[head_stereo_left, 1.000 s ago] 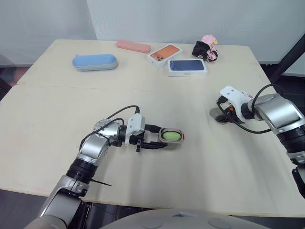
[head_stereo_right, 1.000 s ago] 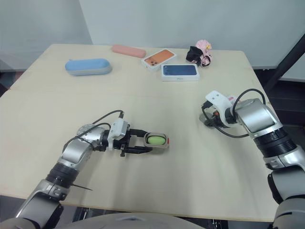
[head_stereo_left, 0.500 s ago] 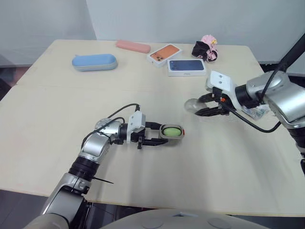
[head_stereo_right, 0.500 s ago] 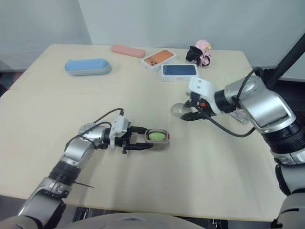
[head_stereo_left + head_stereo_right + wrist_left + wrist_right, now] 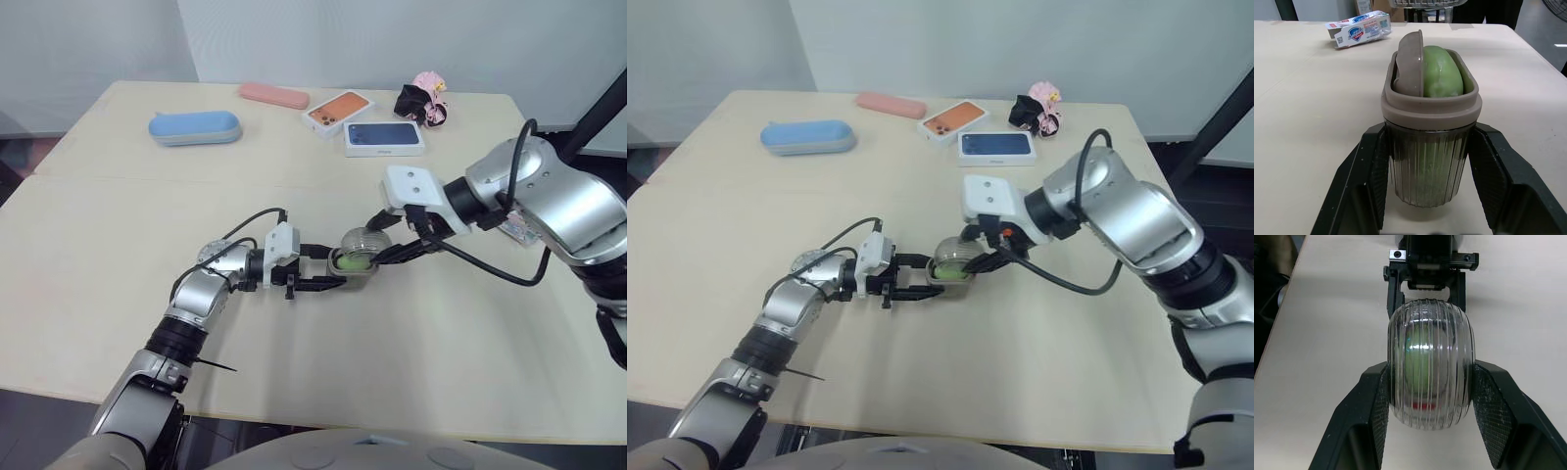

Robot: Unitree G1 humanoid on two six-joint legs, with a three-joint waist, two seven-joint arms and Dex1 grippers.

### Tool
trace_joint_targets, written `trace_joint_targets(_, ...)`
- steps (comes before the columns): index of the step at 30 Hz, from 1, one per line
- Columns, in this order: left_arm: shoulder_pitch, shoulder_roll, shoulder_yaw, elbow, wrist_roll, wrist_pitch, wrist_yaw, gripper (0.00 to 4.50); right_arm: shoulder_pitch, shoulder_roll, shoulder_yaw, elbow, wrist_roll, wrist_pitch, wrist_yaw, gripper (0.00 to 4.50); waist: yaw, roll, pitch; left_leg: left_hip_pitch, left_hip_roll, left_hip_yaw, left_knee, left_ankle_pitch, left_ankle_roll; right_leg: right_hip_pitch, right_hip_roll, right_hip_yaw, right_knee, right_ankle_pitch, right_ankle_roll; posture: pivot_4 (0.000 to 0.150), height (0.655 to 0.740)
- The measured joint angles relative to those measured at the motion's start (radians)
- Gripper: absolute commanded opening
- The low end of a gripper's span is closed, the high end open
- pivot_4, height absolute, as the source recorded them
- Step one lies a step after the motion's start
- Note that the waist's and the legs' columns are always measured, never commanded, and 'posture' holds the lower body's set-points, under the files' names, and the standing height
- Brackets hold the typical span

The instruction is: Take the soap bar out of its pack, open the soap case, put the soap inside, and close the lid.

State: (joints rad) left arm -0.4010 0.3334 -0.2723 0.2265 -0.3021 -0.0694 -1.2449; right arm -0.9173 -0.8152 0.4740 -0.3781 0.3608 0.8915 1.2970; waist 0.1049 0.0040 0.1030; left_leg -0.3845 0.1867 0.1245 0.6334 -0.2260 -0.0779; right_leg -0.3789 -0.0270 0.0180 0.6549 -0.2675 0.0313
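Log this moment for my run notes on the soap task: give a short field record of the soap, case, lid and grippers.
soap bar: green, inside the soap case, beside a taupe insert
soap case: mouth open, clamped in the left gripper
lid: clear, ribbed, gripped by the right gripper, at the case's mouth, not yet seated
soap pack: lying on the table, apart from the case
step left: close the lid

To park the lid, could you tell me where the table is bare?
Bare: table between the soap case and near edge, and between blue case and left gripper. Crowded: far edge by the orange phone box; middle, where the right gripper holds the lid over the case.
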Motion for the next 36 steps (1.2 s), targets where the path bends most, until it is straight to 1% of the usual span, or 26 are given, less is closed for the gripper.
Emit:
trace_joint_targets(4, 0.002, 0.0, 0.0, -0.002, 0.0, 0.0, 0.006, 1.87, -0.015, 0.03, 0.033, 0.01, -0.019, 0.003, -0.013, 1.97, -0.001, 0.0, 0.0, 0.0, -0.001, 0.0, 0.0, 0.0, 0.0, 0.0, 0.0, 0.0, 0.0, 0.0, 0.0, 0.15, 0.74)
trace_joint_targets(14, 0.002, 0.001, 0.0, -0.005, 0.0, 0.0, 0.015, 1.87, -0.024, 0.039, 0.069, 0.025, -0.04, 0.022, -0.032, 1.97, -0.001, 0.0, 0.0, 0.0, -0.001, 0.0, 0.0, 0.0, 0.0, 0.0, 0.0, 0.0, 0.0, 0.0, 0.0, 0.15, 0.74)
trace_joint_targets(36, 0.01, 0.004, 0.0, -0.014, 0.0, 0.0, 0.021, 1.87, -0.006, 0.05, 0.091, 0.008, -0.06, 0.026, -0.05, 1.97, -0.003, 0.0, 0.0, 0.001, -0.001, 0.0, 0.0, 0.0, 0.0, 0.0, 0.0, 0.0, 0.001, 0.0, 0.0, 0.15, 0.74)
